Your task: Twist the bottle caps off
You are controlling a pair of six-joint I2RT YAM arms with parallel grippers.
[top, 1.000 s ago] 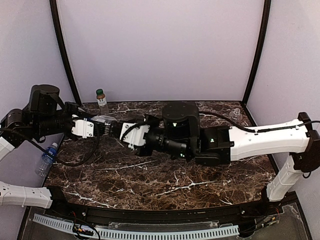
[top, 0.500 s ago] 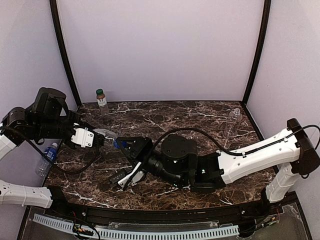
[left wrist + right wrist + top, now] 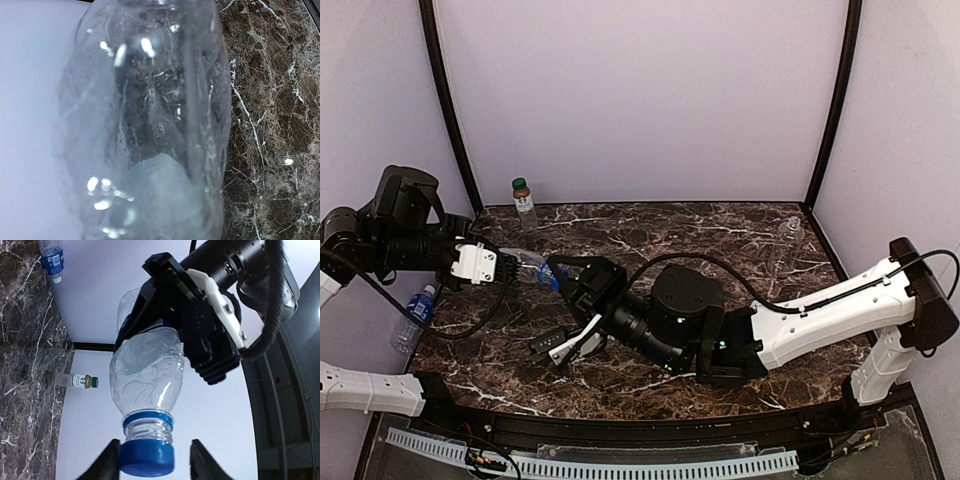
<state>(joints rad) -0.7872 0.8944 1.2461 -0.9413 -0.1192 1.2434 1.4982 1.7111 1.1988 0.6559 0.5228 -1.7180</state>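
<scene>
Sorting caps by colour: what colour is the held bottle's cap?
Blue cap; best in right wrist view.

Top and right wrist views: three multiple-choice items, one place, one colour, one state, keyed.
1. The brown bottle stands: A) far-left corner of the table B) near-right corner C) mid-table.
2. The cap on the clear bottle in the left gripper: A) green B) white C) blue.
3. Jaws of the right gripper: A) clamped on the cap B) open astride it C) shut, away from it.
1 A, seen in the top view. 2 C, blue in the wrist view. 3 B, a gap shows beside the cap.
</scene>
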